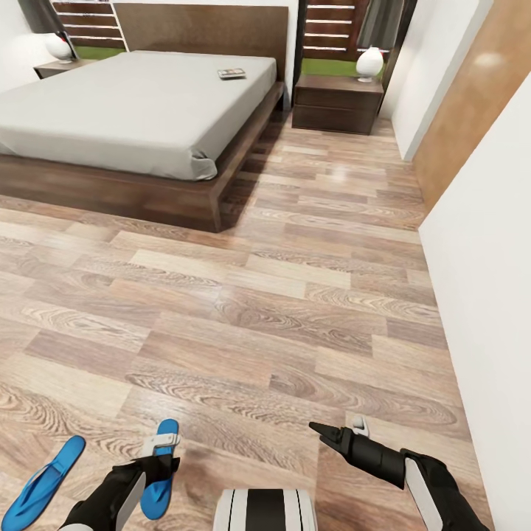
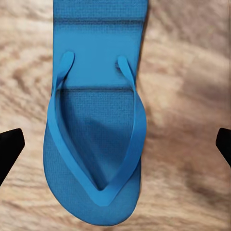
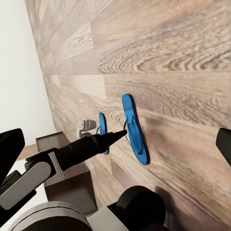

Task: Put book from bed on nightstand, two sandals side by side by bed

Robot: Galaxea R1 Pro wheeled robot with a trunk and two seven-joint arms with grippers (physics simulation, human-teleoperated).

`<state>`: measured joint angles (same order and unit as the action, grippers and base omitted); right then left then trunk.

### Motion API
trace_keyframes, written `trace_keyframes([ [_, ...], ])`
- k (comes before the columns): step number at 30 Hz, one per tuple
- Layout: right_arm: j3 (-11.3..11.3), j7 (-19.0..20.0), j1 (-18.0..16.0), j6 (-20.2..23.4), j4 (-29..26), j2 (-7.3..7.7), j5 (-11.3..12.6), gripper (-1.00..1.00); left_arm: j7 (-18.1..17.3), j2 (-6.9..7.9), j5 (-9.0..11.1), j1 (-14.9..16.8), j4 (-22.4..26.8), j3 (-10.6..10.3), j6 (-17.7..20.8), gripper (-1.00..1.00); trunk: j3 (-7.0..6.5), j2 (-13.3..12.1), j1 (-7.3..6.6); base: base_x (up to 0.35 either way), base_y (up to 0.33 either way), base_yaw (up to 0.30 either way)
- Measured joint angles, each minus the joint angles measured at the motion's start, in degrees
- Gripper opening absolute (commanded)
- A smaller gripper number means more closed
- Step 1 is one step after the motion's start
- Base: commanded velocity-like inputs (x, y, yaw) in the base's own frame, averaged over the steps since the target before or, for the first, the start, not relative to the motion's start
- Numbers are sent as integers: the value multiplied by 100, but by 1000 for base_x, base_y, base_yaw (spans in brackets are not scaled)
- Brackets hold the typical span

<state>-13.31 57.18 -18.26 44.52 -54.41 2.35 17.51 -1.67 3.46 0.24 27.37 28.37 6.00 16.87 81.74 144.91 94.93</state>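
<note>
Two bright blue sandals lie on the wood floor close in front of me: one sandal (image 1: 43,483) at the far left, the other sandal (image 1: 164,431) partly under my left gripper (image 1: 169,463). In the left wrist view that sandal (image 2: 96,120) lies between the spread fingertips (image 2: 9,149), untouched; the left gripper (image 2: 115,149) is open above it. My right gripper (image 1: 328,434) hovers open and empty over bare floor to the right. The book (image 1: 231,74) lies on the grey bed (image 1: 133,110) near its far right corner. A dark nightstand (image 1: 338,102) stands right of the bed.
A second nightstand (image 1: 59,68) with a white lamp sits left of the headboard. Another white lamp (image 1: 369,63) stands on the right nightstand. A white wall (image 1: 487,310) and wooden door panel (image 1: 479,96) border the right side. Wide floor (image 1: 280,295) stretches between me and the bed.
</note>
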Motion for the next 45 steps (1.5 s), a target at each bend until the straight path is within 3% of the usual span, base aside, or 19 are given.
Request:
trace_keyframes([
  [13, 0, 4, 0, 0, 0, -1, 0, 100, 0, -1, 8, -1, 0, 8, 13, 100, 0, 0, 0, 1, -1, 0],
  [29, 0, 3, 0, -1, 0, -1, -1, 100, 6, 0, 8, -1, 0, 9, 14, 100, 354, 21, 42, 0, 0, 0],
  [35, 0, 4, 0, 0, 1, -6, 0, 100, 6, 0, 8, -2, 0, 9, 12, 100, 355, 21, 41, 0, 0, 0],
  [45, 2, 4, 0, 0, 0, -7, 0, 100, 7, 0, 8, -1, 0, 9, 10, 100, 532, 32, 62, 0, 0, 0],
])
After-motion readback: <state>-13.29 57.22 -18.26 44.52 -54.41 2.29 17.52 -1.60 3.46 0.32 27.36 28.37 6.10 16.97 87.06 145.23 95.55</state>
